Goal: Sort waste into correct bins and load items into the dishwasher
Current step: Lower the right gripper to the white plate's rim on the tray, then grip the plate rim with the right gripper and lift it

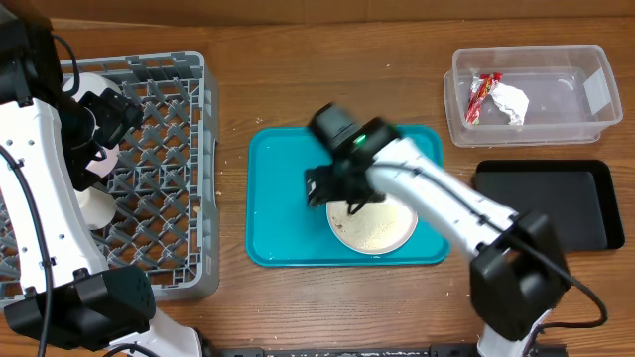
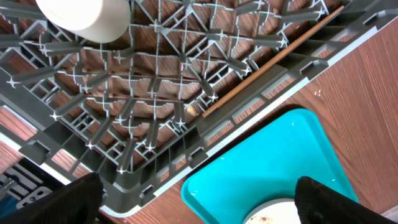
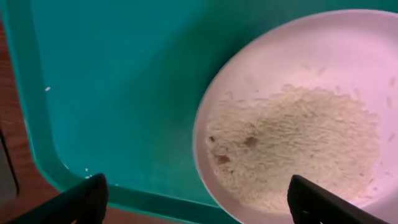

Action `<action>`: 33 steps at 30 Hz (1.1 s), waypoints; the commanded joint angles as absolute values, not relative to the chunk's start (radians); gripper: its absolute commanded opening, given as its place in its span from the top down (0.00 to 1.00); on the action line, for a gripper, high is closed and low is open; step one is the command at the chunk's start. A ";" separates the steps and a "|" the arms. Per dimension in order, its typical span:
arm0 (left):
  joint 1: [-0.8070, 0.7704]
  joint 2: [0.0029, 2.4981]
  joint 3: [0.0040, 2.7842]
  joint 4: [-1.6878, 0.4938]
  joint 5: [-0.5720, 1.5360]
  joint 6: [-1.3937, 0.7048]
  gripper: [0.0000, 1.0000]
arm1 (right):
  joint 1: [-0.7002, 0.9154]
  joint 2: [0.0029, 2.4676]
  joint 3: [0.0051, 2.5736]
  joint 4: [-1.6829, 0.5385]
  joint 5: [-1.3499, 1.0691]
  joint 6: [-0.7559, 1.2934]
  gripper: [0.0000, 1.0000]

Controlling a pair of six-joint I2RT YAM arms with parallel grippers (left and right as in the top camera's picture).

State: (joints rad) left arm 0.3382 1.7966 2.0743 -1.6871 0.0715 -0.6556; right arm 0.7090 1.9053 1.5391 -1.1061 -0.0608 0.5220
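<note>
1. A large round white plate [image 1: 382, 230], dusted with rice-like crumbs [image 3: 292, 143], lies flat at 5 o'clock in the teal tray [image 1: 278, 198]. With food still on it, it looks unready for racking.
2. The right end effector [image 1: 342, 196] hangs just above the plate's 10 o'clock rim. Its jaws are spread wide with nothing between them, which looks like a line-up for gripping the rim.
3. At 2 o'clock from the tray, the clear tub [image 1: 595, 59] holds the red-and-silver wrapper [image 1: 483, 97] and the crumpled napkin [image 1: 512, 103] side by side. The dry waste appears sorted.
4. At 3 o'clock, the black tray [image 1: 546, 198] shows nothing in it and is probably meant for the crumbs.
5. At 9 o'clock on the surface [image 1: 327, 59], the grey dish rack [image 1: 169, 198] carries a white cup [image 2: 84, 15] near its 11 o'clock corner.
6. The left end effector [image 2: 202, 199] is poised over the rack, jaws fully apart and empty, seemingly parked clear of the right arm's work.
</note>
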 commanded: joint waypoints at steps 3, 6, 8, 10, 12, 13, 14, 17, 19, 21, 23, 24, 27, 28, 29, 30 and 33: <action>0.338 1.792 2.077 -1.690 0.071 -0.654 0.00 | 0.827 1.906 1.557 -1.066 0.249 0.755 0.28; 0.338 1.792 2.077 -1.690 0.071 -0.654 0.00 | 0.868 1.936 1.557 -1.057 0.323 0.791 0.36; 0.338 1.792 2.077 -1.690 0.071 -0.654 0.00 | 0.883 1.961 1.555 -1.045 0.329 0.789 0.42; 0.338 1.792 2.077 -1.690 0.071 -0.654 0.00 | 0.895 1.989 1.550 -1.025 0.337 0.789 0.51; 0.338 1.792 2.077 -1.690 0.071 -0.654 0.00 | 0.903 2.019 1.546 -1.006 0.352 0.789 0.55; 0.338 1.792 2.077 -1.690 0.071 -0.654 0.00 | 0.906 2.033 1.544 -0.995 0.352 0.789 0.54; 0.338 1.792 2.077 -1.690 0.071 -0.654 0.00 | 0.908 2.046 1.544 -0.988 0.352 0.789 0.55; 0.338 1.792 2.077 -1.690 0.071 -0.654 0.00 | 0.909 2.076 1.544 -0.984 0.355 0.790 0.58; 0.338 1.792 2.077 -1.690 0.071 -0.654 0.00 | 0.909 2.090 1.544 -0.984 0.367 0.790 0.59; 0.338 1.792 2.077 -1.690 0.071 -0.654 0.00 | 0.909 2.096 1.544 -0.980 0.374 0.790 0.62; 0.338 1.792 2.077 -1.689 0.071 -0.654 0.00 | 0.909 2.096 1.544 -0.972 0.374 0.790 0.66; 0.338 1.792 2.077 -1.690 0.071 -0.654 0.00 | 0.909 2.096 1.544 -0.966 0.374 0.790 0.67; 0.338 1.792 2.077 -1.690 0.071 -0.654 0.00 | 0.909 2.099 1.536 -0.953 0.374 0.789 0.68; 0.338 1.792 2.077 -1.689 0.071 -0.654 0.00 | 0.909 2.099 1.525 -0.944 0.374 0.789 0.68; 0.338 1.792 2.077 -1.689 0.071 -0.654 0.00 | 0.909 2.099 1.512 -0.933 0.375 0.789 0.68; 0.338 1.792 2.077 -1.690 0.071 -0.654 0.00 | 0.909 2.099 1.492 -0.917 0.379 0.790 0.68; 0.338 1.792 2.077 -1.689 0.071 -0.654 0.00 | 0.909 2.100 1.442 -0.878 0.398 0.790 0.69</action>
State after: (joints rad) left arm 0.3382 1.7966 2.0743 -1.6871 0.0715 -0.6552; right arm 0.9039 2.0960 1.4895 -0.8944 0.3660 0.7849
